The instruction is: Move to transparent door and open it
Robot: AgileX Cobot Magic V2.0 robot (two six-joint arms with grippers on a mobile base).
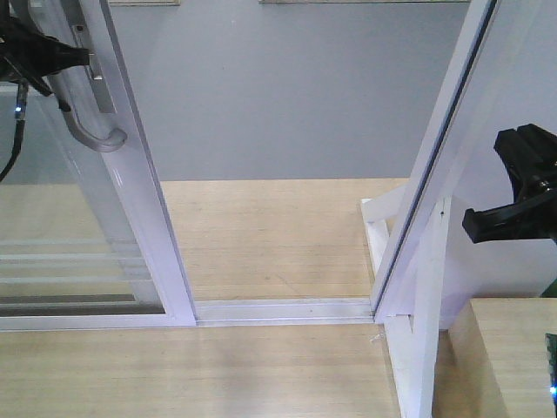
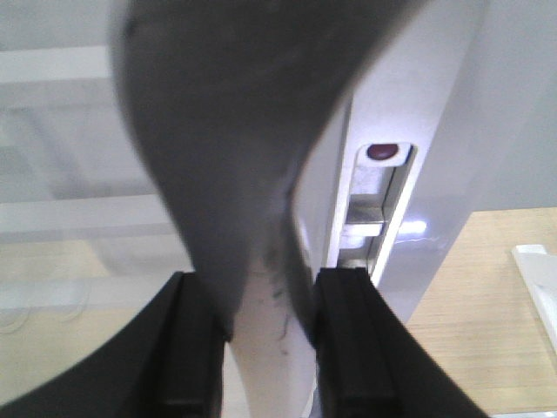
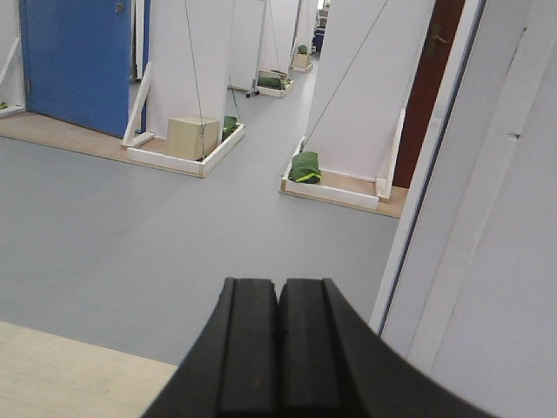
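At the left of the front-facing view stands the transparent door (image 1: 130,174), its glossy white frame leaning across the picture and its clear glass crossed low down by thin white horizontal bars, with the wooden floor (image 1: 270,235) showing through. Between that frame and the white-framed panel (image 1: 435,165) on the right lies an open gap, and the white floor track (image 1: 283,310) runs bare across it; beyond the gap a grey floor stretches away. Beside the right panel's foot a white upright post (image 1: 426,331) rises from its bracket. On the door's frame, high at the left, sits the curved grey pull handle (image 1: 87,122). My left pincer (image 2: 268,326) pinches this handle: in the left wrist view the grey bar fills the space between my two black fingers (image 2: 348,340), which press against both of its sides, with the latch slot of the frame just to the right. My right pincer (image 3: 278,340) hangs near the right panel, apart from it, its two black fingers pressed together on nothing.
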